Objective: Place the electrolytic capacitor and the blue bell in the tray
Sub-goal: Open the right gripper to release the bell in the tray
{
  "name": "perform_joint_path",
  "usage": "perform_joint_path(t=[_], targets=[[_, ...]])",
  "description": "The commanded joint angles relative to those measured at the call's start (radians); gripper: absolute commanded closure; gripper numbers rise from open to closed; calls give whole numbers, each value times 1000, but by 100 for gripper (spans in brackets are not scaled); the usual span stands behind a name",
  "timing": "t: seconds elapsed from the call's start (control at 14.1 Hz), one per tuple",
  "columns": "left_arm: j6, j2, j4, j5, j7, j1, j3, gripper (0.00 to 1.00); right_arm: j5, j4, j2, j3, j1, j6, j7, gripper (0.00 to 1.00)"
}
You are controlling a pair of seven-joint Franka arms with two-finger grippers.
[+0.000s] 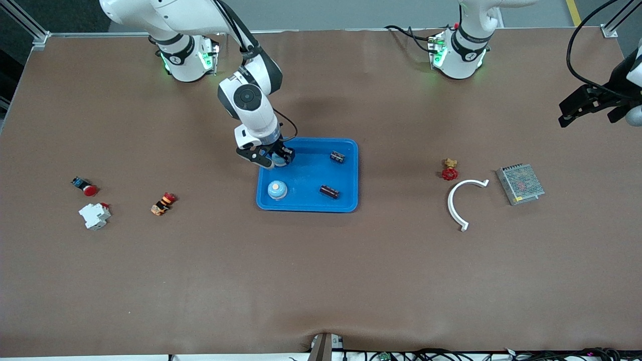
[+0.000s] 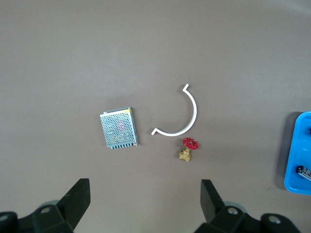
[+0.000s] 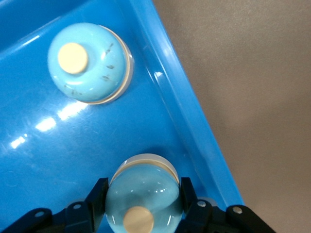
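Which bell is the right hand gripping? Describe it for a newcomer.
Find the bright-blue plastic tray mid-table. At its corner toward the right arm's base, the right hand is shut on a pale-blue domed bell. The other pale-blue bell sits free, nearer the front camera.

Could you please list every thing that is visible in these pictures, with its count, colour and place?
tray: 1, bright blue, table middle.
blue bells: 2, light blue; one in the tray, one held in the right claw over the tray.
capacitors: 2, dark, in the tray.
valve: 1, red and brass, toward the left arm's end.
curved bracket: 1, white, beside the valve.
mesh box: 1, grey, beside the bracket.
push buttons: 2, red-capped, toward the right arm's end.
breaker: 1, white, near them.
left claw: open, waiting above the table.
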State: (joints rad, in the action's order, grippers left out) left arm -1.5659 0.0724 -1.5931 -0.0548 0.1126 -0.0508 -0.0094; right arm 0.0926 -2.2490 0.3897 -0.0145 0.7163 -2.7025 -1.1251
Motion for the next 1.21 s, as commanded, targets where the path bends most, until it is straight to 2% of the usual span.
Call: perform_joint_path(t=[0.0, 1.14], targets=[[7, 17, -5, 20, -22, -6, 5, 0, -11, -4, 0, 13, 14, -14, -16, 100], [4, 7, 1, 16, -5, -9, -17, 0, -11, 39, 37, 11, 15, -13, -45, 100]])
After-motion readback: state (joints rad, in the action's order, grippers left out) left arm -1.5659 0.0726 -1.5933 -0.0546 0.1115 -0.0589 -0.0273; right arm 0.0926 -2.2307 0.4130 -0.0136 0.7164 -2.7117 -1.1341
